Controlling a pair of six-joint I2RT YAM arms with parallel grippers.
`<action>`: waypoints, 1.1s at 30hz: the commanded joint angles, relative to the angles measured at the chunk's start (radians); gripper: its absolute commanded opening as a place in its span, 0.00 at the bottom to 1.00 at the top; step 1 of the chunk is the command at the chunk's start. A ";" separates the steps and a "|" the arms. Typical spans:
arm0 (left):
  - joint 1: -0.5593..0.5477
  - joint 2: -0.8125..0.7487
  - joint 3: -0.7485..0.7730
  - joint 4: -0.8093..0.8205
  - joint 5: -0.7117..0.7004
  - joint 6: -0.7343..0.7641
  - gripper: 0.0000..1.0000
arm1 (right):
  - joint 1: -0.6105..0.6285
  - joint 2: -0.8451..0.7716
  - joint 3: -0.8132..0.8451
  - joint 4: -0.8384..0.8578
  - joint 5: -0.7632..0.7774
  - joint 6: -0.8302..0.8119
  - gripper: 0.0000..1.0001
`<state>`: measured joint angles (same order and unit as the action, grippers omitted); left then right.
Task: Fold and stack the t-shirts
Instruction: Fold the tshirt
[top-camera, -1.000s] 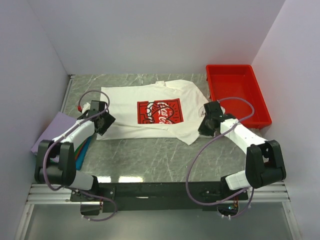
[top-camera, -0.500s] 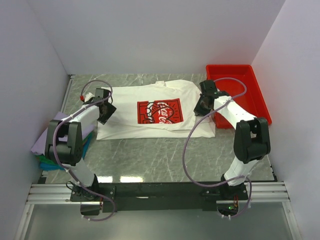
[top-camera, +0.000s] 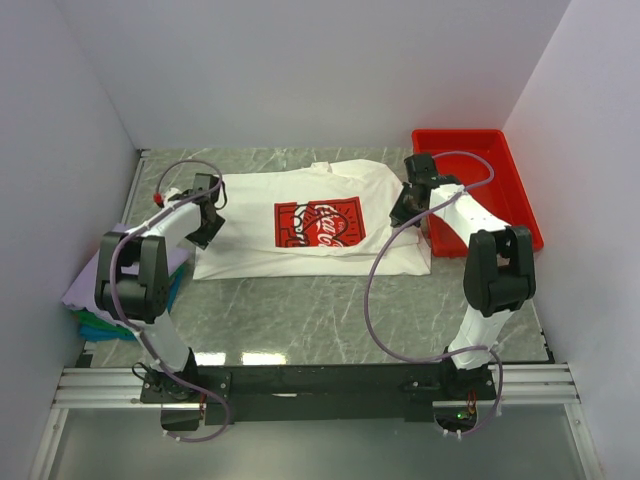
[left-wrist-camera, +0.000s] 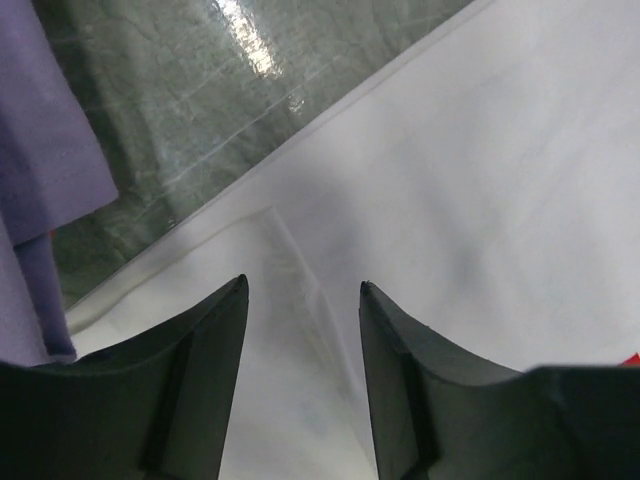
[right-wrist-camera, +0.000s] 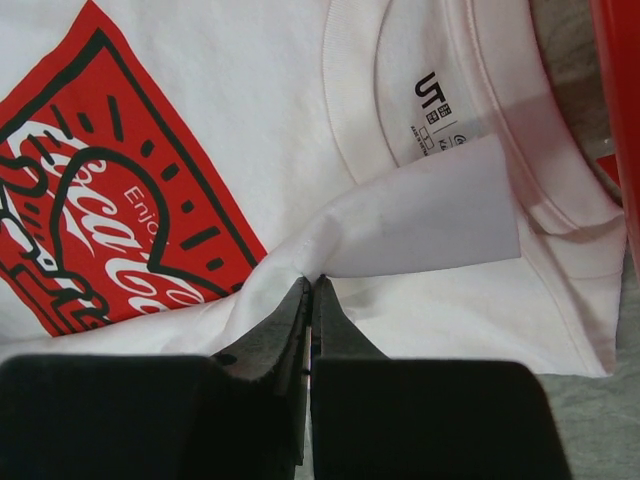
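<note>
The white t-shirt (top-camera: 260, 225) with the red chest print (top-camera: 320, 222) lies spread on the marble table. My left gripper (top-camera: 207, 222) is open and hovers low over the shirt's left edge (left-wrist-camera: 480, 180), with nothing between its fingers (left-wrist-camera: 303, 285). My right gripper (top-camera: 403, 208) is shut on a pinched fold of the white t-shirt (right-wrist-camera: 400, 220), just below the collar and beside the print (right-wrist-camera: 110, 220). Folded lavender (top-camera: 88, 285), green (top-camera: 95, 325) and blue (top-camera: 170, 290) shirts lie stacked at the left table edge. Lavender cloth also shows in the left wrist view (left-wrist-camera: 45, 150).
A red plastic tray (top-camera: 480, 190) stands at the back right, close to my right arm; its wall shows in the right wrist view (right-wrist-camera: 618, 90). White walls close in the back and both sides. Bare marble table (top-camera: 300, 310) lies between the shirt and the arm bases.
My right gripper has carried the shirt's lower right part up toward the collar, so the drooping corner is gone. My left gripper has moved back along the shirt's left edge.
</note>
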<state>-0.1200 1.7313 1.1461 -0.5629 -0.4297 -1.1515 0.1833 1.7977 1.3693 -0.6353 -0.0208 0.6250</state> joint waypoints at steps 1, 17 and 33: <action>0.000 0.046 0.066 -0.057 -0.049 -0.034 0.53 | -0.011 0.005 0.039 0.005 -0.018 -0.018 0.00; 0.003 0.140 0.156 -0.150 -0.073 -0.068 0.23 | -0.024 0.015 0.030 0.026 -0.045 -0.016 0.00; 0.026 0.051 0.132 -0.175 -0.098 -0.059 0.01 | -0.068 0.034 0.057 0.039 -0.099 -0.005 0.00</action>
<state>-0.1081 1.8534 1.2739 -0.7197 -0.4835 -1.2160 0.1368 1.8370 1.3804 -0.6209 -0.1024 0.6197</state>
